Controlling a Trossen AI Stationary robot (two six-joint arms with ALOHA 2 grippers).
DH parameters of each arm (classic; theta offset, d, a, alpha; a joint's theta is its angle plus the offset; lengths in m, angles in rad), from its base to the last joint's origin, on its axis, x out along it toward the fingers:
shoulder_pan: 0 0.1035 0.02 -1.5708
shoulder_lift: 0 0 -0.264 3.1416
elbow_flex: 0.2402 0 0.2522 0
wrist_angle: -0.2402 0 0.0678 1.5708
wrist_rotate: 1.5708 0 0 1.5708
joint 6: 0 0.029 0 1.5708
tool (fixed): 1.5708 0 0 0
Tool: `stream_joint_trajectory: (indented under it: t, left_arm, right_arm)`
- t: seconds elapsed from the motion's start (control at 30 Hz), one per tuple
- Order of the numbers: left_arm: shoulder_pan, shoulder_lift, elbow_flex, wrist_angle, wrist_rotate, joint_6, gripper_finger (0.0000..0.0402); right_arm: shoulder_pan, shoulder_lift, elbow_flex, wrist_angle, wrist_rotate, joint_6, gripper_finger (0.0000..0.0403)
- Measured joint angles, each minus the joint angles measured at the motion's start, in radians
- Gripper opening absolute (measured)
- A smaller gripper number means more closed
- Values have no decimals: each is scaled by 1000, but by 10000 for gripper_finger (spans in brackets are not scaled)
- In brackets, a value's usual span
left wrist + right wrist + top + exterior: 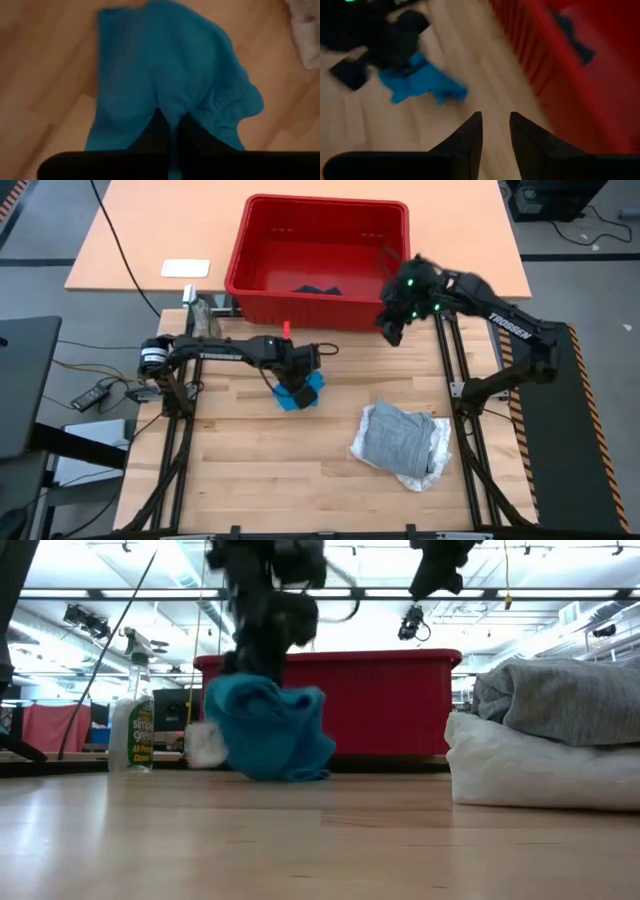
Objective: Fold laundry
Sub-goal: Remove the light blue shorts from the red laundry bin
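Left hand (297,388) pinches bright blue garment (301,392) low over worktop (250,470), likely to spread it for folding; right hand (495,131) hovers empty, fingers slightly parted, beside red basket (240,270)

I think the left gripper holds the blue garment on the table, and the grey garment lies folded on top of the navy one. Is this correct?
Not quite. The grey garment lies on the white garment, as the high view shows; the navy garment is in the red basket. The rest is right: the left gripper holds the blue garment on the table.
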Motion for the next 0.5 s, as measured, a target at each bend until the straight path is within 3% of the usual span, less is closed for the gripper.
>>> stream_joint_trajectory:
  t: [0.07, 0.2, 0.37, 0.43, 0.5]
  left_arm:
    - [22, -2, -59, 86, 65, -19, 14]
    - [67, -4, -53, 20, 114, 21, 22]
    - [110, -47, -27, -66, 98, 261, 43]
    - [94, -44, -89, -46, 97, 380, 52]
    - [72, -35, -177, 39, 102, 406, 65]
  right_arm:
    - [30, -9, -63, 25, 2, 34, 106]
    - [83, -11, -204, 137, 2, 148, 107]
    - [137, 8, -375, 376, -10, 310, 107]
    - [157, 26, -429, 483, -25, 356, 107]
    - [183, 46, -475, 570, -36, 360, 107]
